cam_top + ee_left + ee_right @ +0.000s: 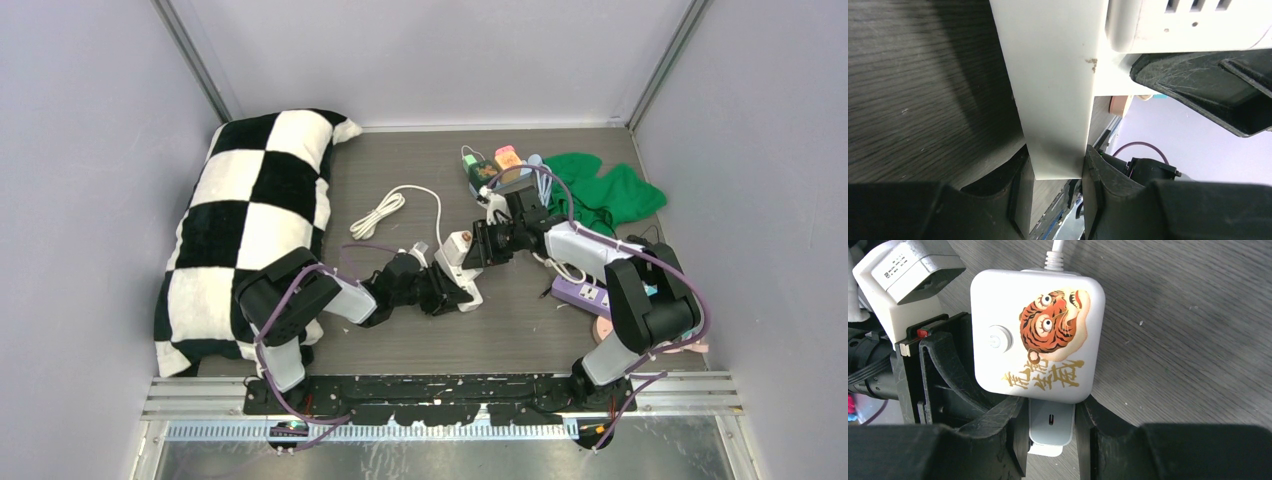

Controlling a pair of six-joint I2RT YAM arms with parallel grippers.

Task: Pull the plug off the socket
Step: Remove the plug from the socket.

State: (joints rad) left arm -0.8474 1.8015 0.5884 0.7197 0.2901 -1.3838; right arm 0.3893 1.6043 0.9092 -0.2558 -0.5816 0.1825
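Both arms are clenched, the left end effector (1056,161) on a white bar (1053,90) beside the tiger-faced socket (1038,335) on the table (1178,315) (its anchor, I judge), the right end effector (1050,412) on the plug (1050,434) seated in the socket's edge, so the pull should run straight outward, without twisting.

Pillow (250,220) left, green cloth (600,195) right

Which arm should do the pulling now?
Right. The right fingers clamp the small white plug sticking out of the tiger-print socket. The left fingers grip a white block, seemingly bracing.
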